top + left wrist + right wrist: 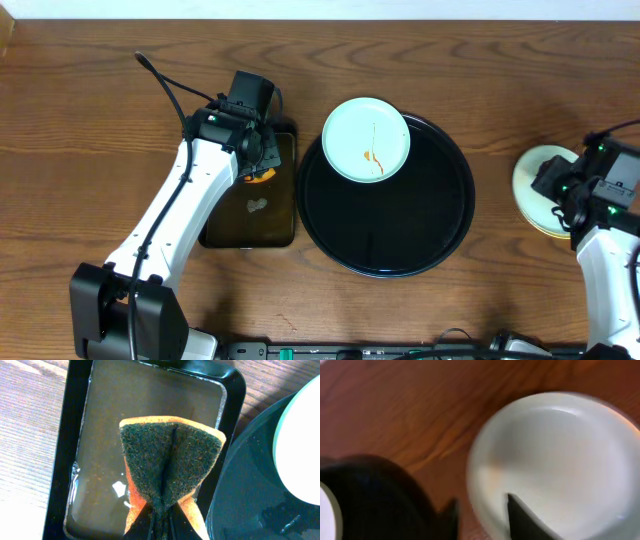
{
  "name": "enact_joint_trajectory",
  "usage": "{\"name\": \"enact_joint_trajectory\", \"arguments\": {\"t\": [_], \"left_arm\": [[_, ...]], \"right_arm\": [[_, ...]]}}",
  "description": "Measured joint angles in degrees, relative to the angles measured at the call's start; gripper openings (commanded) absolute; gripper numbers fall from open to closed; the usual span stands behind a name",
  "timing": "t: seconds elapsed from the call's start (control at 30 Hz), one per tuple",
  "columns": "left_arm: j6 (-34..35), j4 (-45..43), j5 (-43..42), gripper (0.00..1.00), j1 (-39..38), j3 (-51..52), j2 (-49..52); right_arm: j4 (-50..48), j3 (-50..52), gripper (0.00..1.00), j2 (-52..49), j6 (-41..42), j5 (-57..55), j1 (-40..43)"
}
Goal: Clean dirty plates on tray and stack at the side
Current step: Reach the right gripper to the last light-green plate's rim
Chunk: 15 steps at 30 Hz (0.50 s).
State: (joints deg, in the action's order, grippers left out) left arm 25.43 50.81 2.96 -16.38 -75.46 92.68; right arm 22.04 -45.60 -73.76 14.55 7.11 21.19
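A pale mint-blue plate (366,139) with an orange-brown sauce streak lies on the far left part of the large round black tray (400,240). It also shows at the right edge of the left wrist view (302,445). My left gripper (262,152) is shut on a green and orange sponge (170,460) and holds it over the rectangular black tray (245,225). Two plates lie stacked on the table at the right (533,172), a pale one on a yellowish one. My right gripper (480,512) is partly open, its fingers well above the stacked plates.
The rectangular tray (80,410) holds shallow brownish water. It stands close beside the round tray (240,495). The round tray's edge (370,495) lies just left of the stacked plates. Cables run along the table's front edge.
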Motion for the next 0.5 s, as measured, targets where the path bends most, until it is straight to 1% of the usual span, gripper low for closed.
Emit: {"name": "enact_joint_trajectory", "arguments": {"t": [0.07, 0.17, 0.2, 0.23, 0.27, 0.33, 0.4, 0.47, 0.5], "left_arm": [[0.0, 0.0, 0.0, 0.07, 0.0, 0.0, 0.0], [0.0, 0.0, 0.0, 0.08, 0.0, 0.0, 0.0], [0.0, 0.0, 0.0, 0.08, 0.0, 0.0, 0.0], [0.0, 0.0, 0.0, 0.08, 0.0, 0.0, 0.0], [0.0, 0.0, 0.0, 0.08, 0.0, 0.0, 0.0], [0.0, 0.0, 0.0, 0.07, 0.0, 0.0, 0.0], [0.0, 0.0, 0.0, 0.08, 0.0, 0.0, 0.0], [0.0, 0.0, 0.0, 0.08, 0.0, 0.0, 0.0], [0.0, 0.1, 0.0, 0.08, 0.0, 0.0, 0.0]], "right_arm": [[0.9, 0.0, 0.15, -1.0, -0.3, 0.6, 0.0], [1.5, 0.0, 0.20, -3.9, -0.7, 3.8, -0.1], [1.5, 0.0, 0.23, -4.4, -1.0, 5.6, -0.3], [1.3, 0.0, 0.29, -4.9, -1.4, 7.4, -0.8], [0.7, 0.0, 0.33, -5.1, -1.8, 9.6, -1.7], [-0.3, -0.2, 0.40, -5.1, -2.5, 12.5, -4.6], [0.1, -0.7, 0.43, -5.1, -3.6, 14.1, -8.6], [2.9, -3.2, 0.47, -5.2, -5.0, 15.0, -14.9], [4.8, -5.6, 0.47, -5.3, -5.7, 14.9, -18.2]]}}
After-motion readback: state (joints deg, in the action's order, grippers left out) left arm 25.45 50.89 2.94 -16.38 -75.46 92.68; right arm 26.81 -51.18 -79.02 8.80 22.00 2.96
